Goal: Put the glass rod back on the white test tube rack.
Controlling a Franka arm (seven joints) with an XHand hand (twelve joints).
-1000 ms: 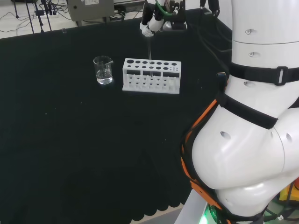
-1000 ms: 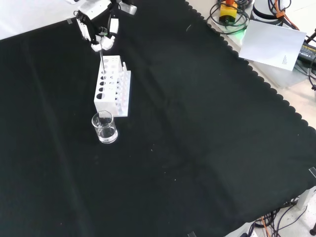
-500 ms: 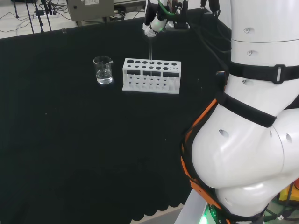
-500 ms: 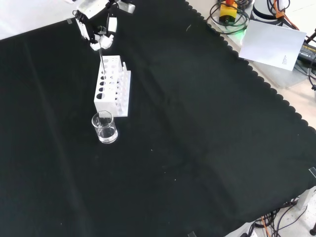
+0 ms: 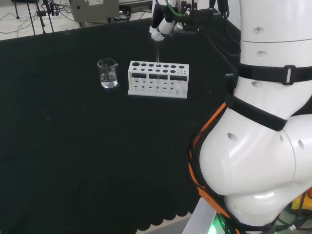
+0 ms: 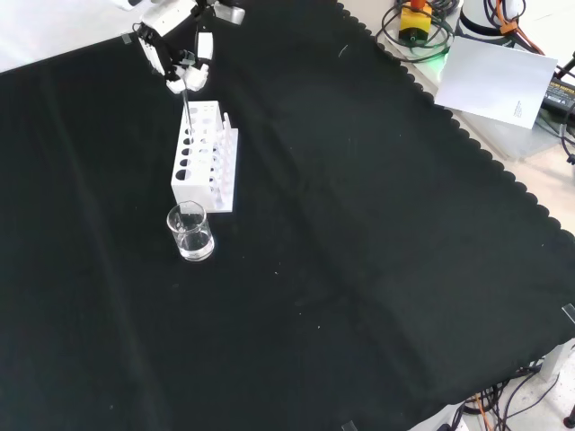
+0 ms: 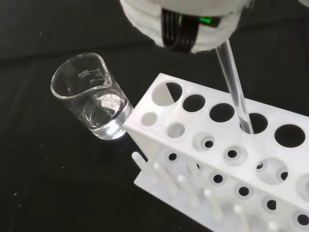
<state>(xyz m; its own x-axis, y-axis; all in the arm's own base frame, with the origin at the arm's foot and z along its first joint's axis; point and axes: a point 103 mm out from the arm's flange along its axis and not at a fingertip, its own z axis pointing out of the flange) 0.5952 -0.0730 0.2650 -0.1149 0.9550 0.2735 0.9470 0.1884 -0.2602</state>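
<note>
The white test tube rack [image 5: 158, 79] stands on the black cloth, with a small glass beaker [image 5: 107, 73] just to its left in the head view. A thin glass rod [image 5: 157, 51] rises almost upright from a hole in the rack's far row. The hand [image 5: 162, 25] is above the rack with its fingers pinched on the rod's top end. In the front view the hand [image 6: 176, 56] is at the top, the rod [image 6: 185, 112] runs down into the rack [image 6: 205, 160], and the beaker [image 6: 190, 231] stands nearer. In the wrist view the rod [image 7: 232, 82] enters a rack hole.
The beaker [image 7: 91, 99] holds a little clear liquid and stands close to the rack's end [image 7: 159, 125]. The arm's big white links [image 5: 258, 126] take up the right of the head view. White paper [image 6: 499, 81] and cables lie beyond the cloth's scalloped edge.
In the head view the hand has drifted slightly right with the rod's top. The rod's lower end stays in the rack hole. Rack and beaker have not moved.
</note>
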